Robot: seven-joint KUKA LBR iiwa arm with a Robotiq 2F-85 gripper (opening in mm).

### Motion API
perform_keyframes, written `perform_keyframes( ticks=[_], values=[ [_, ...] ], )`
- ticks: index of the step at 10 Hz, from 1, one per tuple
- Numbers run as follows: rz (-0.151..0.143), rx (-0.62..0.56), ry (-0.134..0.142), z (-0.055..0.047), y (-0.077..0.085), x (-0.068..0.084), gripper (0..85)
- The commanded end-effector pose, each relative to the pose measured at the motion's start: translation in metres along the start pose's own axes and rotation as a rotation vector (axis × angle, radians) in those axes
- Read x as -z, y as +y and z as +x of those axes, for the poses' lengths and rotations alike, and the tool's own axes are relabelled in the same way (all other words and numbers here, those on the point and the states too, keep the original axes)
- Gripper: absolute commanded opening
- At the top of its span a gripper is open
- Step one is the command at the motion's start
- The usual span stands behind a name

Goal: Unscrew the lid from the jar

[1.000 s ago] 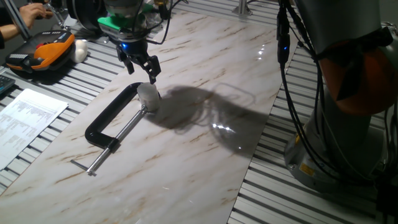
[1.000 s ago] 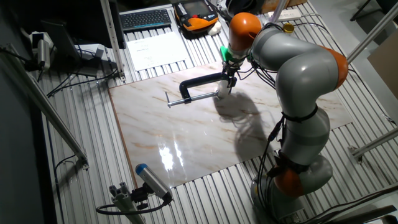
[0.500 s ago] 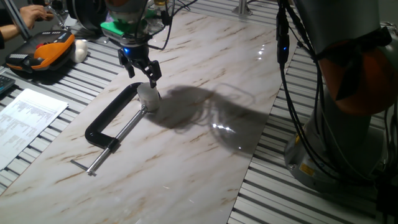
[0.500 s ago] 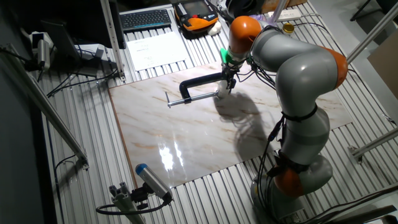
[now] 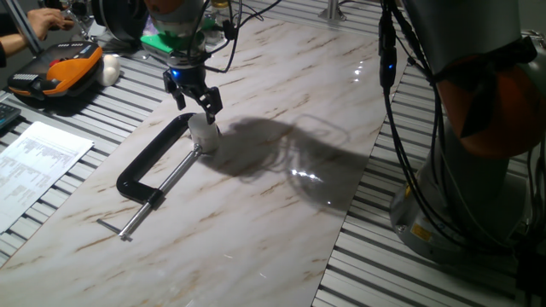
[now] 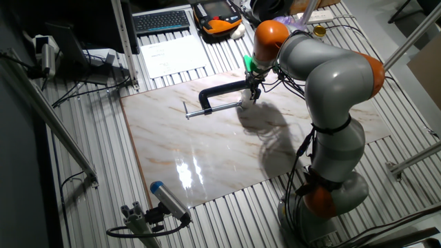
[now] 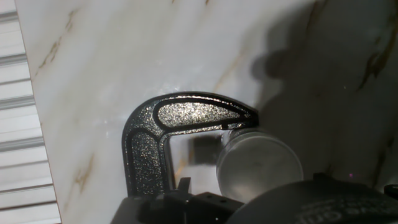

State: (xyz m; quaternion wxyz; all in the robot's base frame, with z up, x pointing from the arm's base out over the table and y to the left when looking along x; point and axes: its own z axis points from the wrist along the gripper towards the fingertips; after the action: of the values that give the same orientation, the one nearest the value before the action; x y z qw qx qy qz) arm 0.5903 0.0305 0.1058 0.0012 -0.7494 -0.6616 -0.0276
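Note:
The jar (image 5: 205,141) is a tiny whitish cylinder held between the jaws of a black C-clamp (image 5: 150,159) on the marble board. The white lid (image 5: 202,125) sits on top of it. My gripper (image 5: 195,104) hangs just above the lid, open, with one finger on each side and nothing between them. In the other fixed view the gripper (image 6: 252,94) is over the jar (image 6: 246,103) at the clamp's (image 6: 215,89) far end. In the hand view the lid (image 7: 260,165) is a round pale disc low in the frame, beside the clamp's curved frame (image 7: 168,127). Part of my open gripper shows at the bottom edge there.
An orange case (image 5: 70,72) and a white lump (image 5: 111,68) lie at the back left, with a printed sheet (image 5: 38,162) nearer. A person's hand (image 5: 43,15) is at the top left corner. My arm's base (image 5: 478,136) and cables stand at the right.
My hand has shifted slightly and turned a little above the jar. The jar, lid and clamp have stayed where they were.

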Motion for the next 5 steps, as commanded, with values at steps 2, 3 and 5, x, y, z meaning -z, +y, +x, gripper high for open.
perform_keyframes(
  ticks=[2,3,5],
  values=[
    [0.005,0.0,-0.005,0.0003,0.0008,-0.0019,85.0],
    [0.007,0.0,-0.006,0.0002,0.0015,-0.0034,85.0],
    [0.005,0.0,-0.004,0.0005,0.0024,-0.0077,85.0]
  ],
)
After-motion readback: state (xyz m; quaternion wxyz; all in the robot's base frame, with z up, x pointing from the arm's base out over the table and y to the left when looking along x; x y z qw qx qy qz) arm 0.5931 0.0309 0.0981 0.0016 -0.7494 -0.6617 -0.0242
